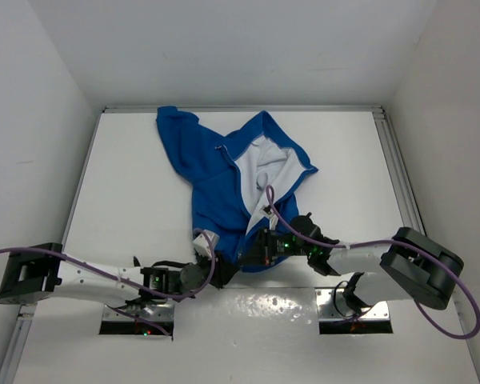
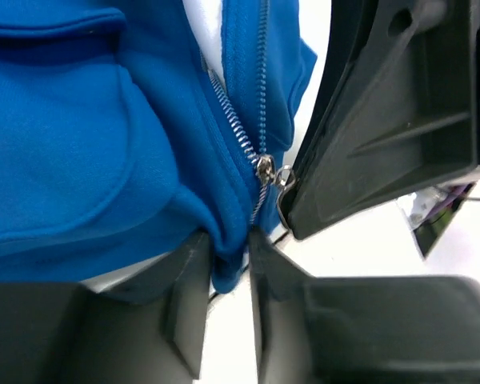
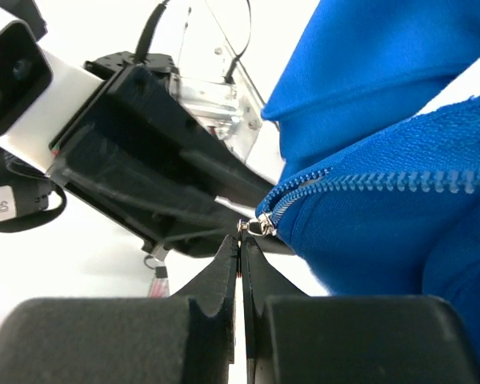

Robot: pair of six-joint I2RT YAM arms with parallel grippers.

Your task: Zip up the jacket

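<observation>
The bright blue fleece jacket (image 1: 224, 180) lies on the white table, its front open and the white lining (image 1: 264, 160) showing. My left gripper (image 1: 216, 268) is closing on the jacket's bottom hem (image 2: 228, 260) just below the zipper. The silver zipper slider (image 2: 264, 170) sits near the bottom of the teeth. My right gripper (image 1: 256, 250) is shut on the slider's pull tab (image 3: 246, 228), right at the hem; the slider (image 3: 266, 227) shows beside its fingertips. The two grippers almost touch each other.
The table's raised rail (image 1: 396, 168) runs along the right side and the back. White walls (image 1: 32, 120) enclose the table on the left, right and back. A purple cable (image 1: 304, 232) loops over the right arm near the jacket.
</observation>
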